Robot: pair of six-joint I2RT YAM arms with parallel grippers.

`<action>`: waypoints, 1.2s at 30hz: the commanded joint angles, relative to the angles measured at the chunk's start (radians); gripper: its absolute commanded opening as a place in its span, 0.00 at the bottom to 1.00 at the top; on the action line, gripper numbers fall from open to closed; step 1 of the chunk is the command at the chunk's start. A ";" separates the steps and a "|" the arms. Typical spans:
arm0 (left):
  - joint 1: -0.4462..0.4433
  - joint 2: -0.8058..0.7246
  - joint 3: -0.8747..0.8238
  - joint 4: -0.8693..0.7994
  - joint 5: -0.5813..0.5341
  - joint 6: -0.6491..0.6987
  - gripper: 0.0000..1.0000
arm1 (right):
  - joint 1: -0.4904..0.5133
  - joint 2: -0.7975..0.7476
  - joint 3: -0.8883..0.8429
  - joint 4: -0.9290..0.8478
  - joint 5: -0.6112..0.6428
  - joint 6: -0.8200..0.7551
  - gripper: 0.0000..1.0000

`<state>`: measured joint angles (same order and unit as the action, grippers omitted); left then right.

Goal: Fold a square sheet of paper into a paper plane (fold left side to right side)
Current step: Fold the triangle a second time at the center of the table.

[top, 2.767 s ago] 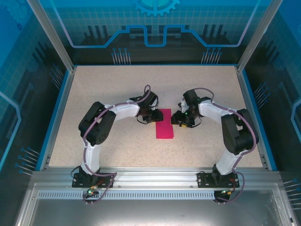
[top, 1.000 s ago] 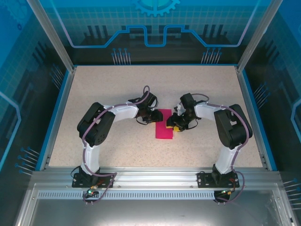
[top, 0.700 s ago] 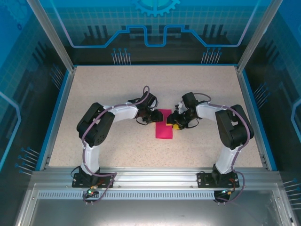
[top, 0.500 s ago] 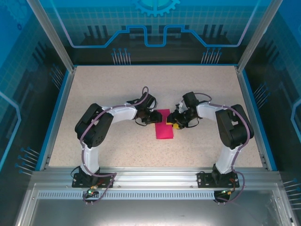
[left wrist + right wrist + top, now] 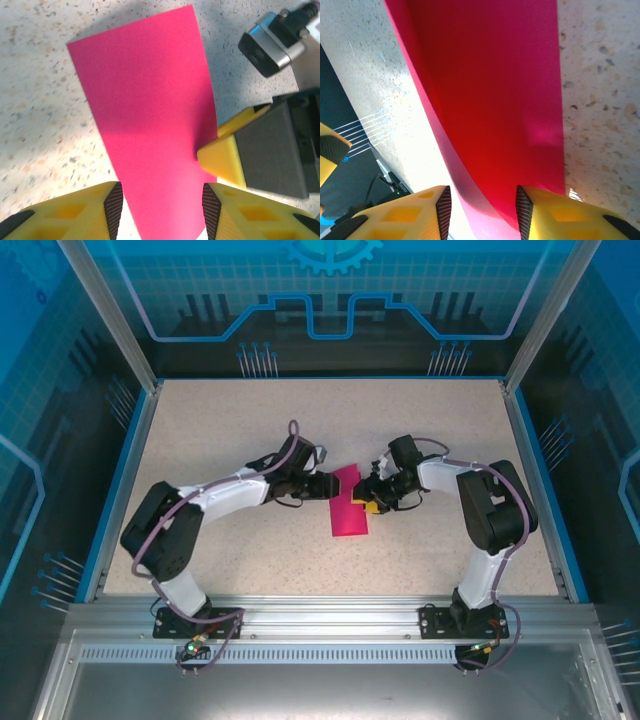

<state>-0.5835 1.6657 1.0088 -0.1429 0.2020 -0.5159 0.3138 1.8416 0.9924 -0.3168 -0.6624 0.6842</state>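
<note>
Speckled tabletop (image 5: pixel 250 430), and both arms reach in toward its middle: the left arm (image 5: pixel 215 495) stretched long and low, the right arm (image 5: pixel 490 505) bent back on itself. Between them, mid-table, lies the sheet of paper (image 5: pixel 349 505), a short, narrow magenta strip lying lengthwise far to near. So the left-to-right fold looks done. From the right wrist, though, one layer (image 5: pixel 445 145) bows up off the table, so I'd say the crease wants pressing. There's no pointed nose and no wings, so most of the plane is ahead. The left gripper (image 5: pixel 322 485) sits at the strip's left far corner, jaws partly apart and clamping nothing. The right gripper (image 5: pixel 368 498) is likewise parted, one yellow fingertip (image 5: pixel 220 157) touching the right edge.
</note>
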 commanded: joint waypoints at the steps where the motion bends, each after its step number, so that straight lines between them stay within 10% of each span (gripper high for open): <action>1: -0.003 -0.089 -0.085 0.061 -0.042 0.036 0.51 | -0.009 -0.027 0.003 0.028 -0.043 -0.014 0.42; 24: -0.028 -0.435 -0.358 0.137 -0.047 0.111 0.53 | 0.000 -0.054 0.047 0.015 -0.082 -0.125 0.46; 36: -0.306 -0.352 -0.308 0.211 -0.254 0.150 0.58 | -0.006 -0.008 0.100 -0.065 -0.090 -0.001 0.41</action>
<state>-0.8387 1.2606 0.6598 0.0387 0.0483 -0.3832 0.3138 1.8145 1.0622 -0.3325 -0.7376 0.6468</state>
